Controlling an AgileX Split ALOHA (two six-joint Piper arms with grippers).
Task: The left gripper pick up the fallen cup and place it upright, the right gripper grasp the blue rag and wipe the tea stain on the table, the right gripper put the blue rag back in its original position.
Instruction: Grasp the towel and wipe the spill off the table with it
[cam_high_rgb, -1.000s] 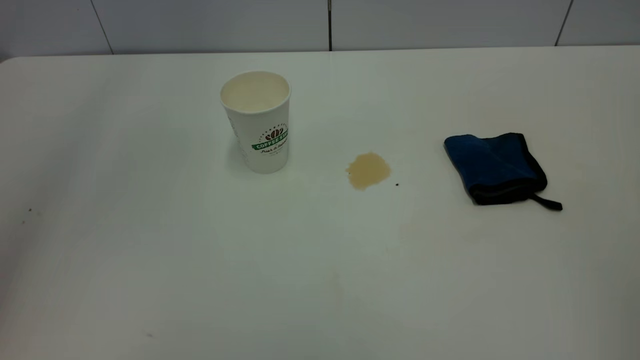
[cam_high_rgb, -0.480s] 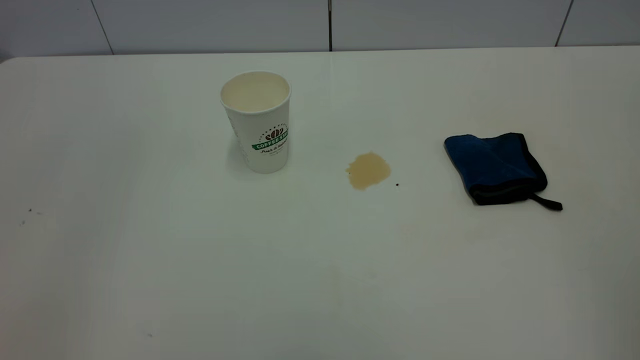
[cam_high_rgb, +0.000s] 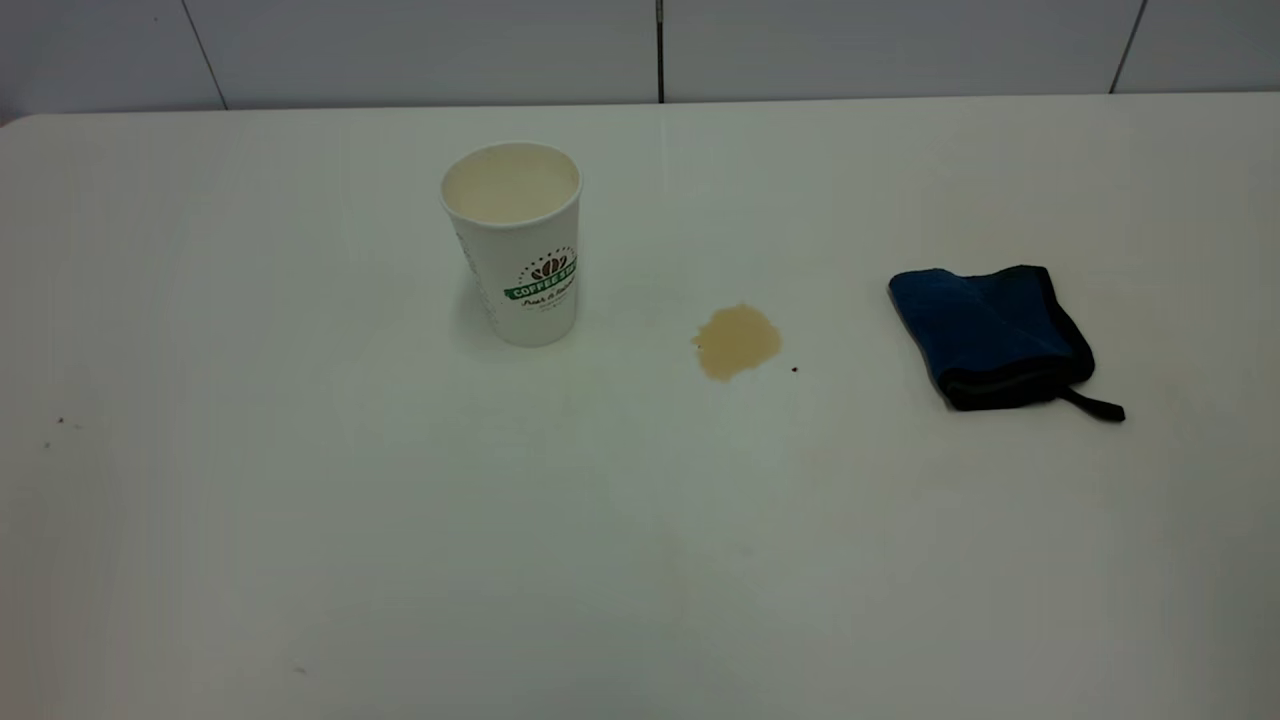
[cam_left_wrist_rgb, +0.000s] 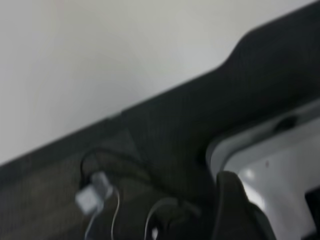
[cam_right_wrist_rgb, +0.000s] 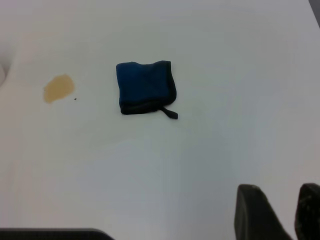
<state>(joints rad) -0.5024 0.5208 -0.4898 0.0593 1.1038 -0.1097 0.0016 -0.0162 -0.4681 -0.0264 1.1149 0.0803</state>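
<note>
The cup (cam_high_rgb: 515, 240) stands upright on the white table (cam_high_rgb: 400, 520), left of centre, with its COFFEE banner facing me. The light-brown tea stain (cam_high_rgb: 736, 341) lies to the right of it and also shows in the right wrist view (cam_right_wrist_rgb: 59, 88). The folded blue rag (cam_high_rgb: 990, 335) lies further right, its black loop tab toward the front; the right wrist view shows it too (cam_right_wrist_rgb: 145, 87). My right gripper (cam_right_wrist_rgb: 292, 210) hovers well short of the rag, open and empty. My left gripper (cam_left_wrist_rgb: 240, 215) is off past the table's edge. Neither gripper shows in the exterior view.
A tiny dark speck (cam_high_rgb: 794, 369) lies just right of the stain. A tiled wall (cam_high_rgb: 660, 50) runs behind the table's far edge. In the left wrist view a dark floor with cables (cam_left_wrist_rgb: 100, 195) lies below the table's edge.
A faint shadow over the table's left side has faded. The cup, the stain and the rag have not moved.
</note>
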